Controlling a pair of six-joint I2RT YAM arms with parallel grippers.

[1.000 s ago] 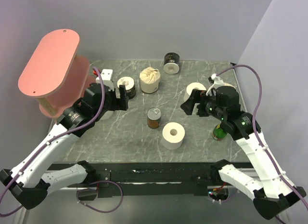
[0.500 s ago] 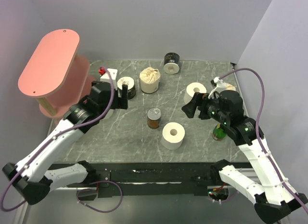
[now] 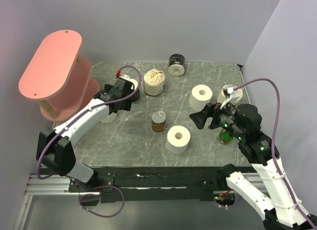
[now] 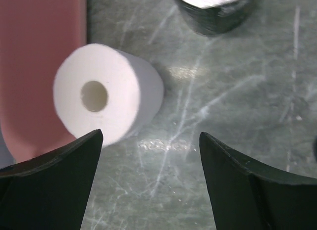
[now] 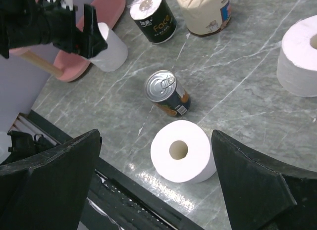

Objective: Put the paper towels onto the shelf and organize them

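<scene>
The pink shelf (image 3: 49,62) stands at the far left, its lowest board (image 4: 39,67) showing in the left wrist view. My left gripper (image 3: 124,104) (image 4: 151,136) hangs open over bare table, just beside a white paper towel roll (image 4: 106,99) (image 3: 106,116) that lies against the shelf's foot. A black-wrapped roll (image 4: 215,12) (image 3: 132,89) is just beyond it. My right gripper (image 3: 200,118) (image 5: 156,136) is open above another white roll (image 5: 183,151) (image 3: 178,139). Other rolls: cream (image 3: 154,82), black (image 3: 176,65), white (image 3: 201,95), cream (image 3: 233,94).
A brown tin can (image 3: 158,121) (image 5: 167,93) stands mid-table between the two grippers. A green bottle (image 3: 226,137) sits under my right arm. The table's near edge with its black rail (image 5: 129,200) runs close to the near white roll.
My left arm has lowered its gripper over the spot beside the white roll by the shelf. My right gripper has barely moved.
</scene>
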